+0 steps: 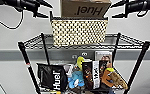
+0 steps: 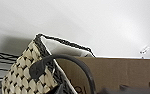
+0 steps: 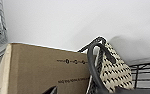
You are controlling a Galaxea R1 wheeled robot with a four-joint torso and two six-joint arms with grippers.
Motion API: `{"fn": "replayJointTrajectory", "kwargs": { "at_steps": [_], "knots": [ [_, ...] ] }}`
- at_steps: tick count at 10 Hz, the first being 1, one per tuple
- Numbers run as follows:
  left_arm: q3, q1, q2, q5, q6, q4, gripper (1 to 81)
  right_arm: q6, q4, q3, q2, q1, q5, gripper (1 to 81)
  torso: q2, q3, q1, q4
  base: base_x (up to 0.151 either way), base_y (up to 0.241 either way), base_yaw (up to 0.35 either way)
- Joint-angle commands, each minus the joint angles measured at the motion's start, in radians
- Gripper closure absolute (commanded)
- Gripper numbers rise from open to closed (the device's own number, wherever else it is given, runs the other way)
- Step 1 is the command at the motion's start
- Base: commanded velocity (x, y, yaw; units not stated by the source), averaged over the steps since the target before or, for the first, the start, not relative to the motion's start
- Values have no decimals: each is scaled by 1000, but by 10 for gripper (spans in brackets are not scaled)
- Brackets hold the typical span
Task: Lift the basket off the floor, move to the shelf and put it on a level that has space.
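The cream woven basket (image 1: 79, 32) with its dark rim stands on the level (image 1: 134, 41), the top wire tier of the black shelf (image 1: 26, 60), roughly centred. A brown Huel box (image 1: 84, 8) sits inside it. My left gripper (image 1: 45, 10) hovers open off the basket's upper left corner, holding nothing. At the upper right my right gripper (image 1: 117, 10) is likewise open and apart from the basket. The left wrist view shows the basket (image 2: 23, 67) and its dark handle (image 2: 73, 62) close up. From the right wrist the basket (image 3: 113, 70) and the box (image 3: 41, 67) appear near.
The tier below holds a black Huel bag (image 1: 52, 77), a blue item (image 1: 77, 77), dark packets (image 1: 92, 75) and a snack bag (image 1: 114, 78). A pale wall with a grey band and sockets (image 1: 78, 54) stands right behind the shelf.
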Motion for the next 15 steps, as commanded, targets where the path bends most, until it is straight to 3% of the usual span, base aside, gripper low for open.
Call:
{"fn": "replayJointTrajectory", "kwargs": {
  "at_steps": [1,6,11,15],
  "knots": [
    [58,-172,-66,28,0,3,10,11,29,99,-85,203,0,10,0,0,0,0,0,0,0],
    [157,-193,-266,81,-2,47,10,16,6,203,-287,216,-46,10,0,0,0,0,0,0,0],
    [185,-138,-428,187,-2,173,10,21,-126,212,-479,137,-173,10,0,0,0,0,0,0,0],
    [161,-26,-544,189,-2,277,10,15,-224,180,-565,15,-218,10,0,1,-1,0,0,0,0]
  ]
}}
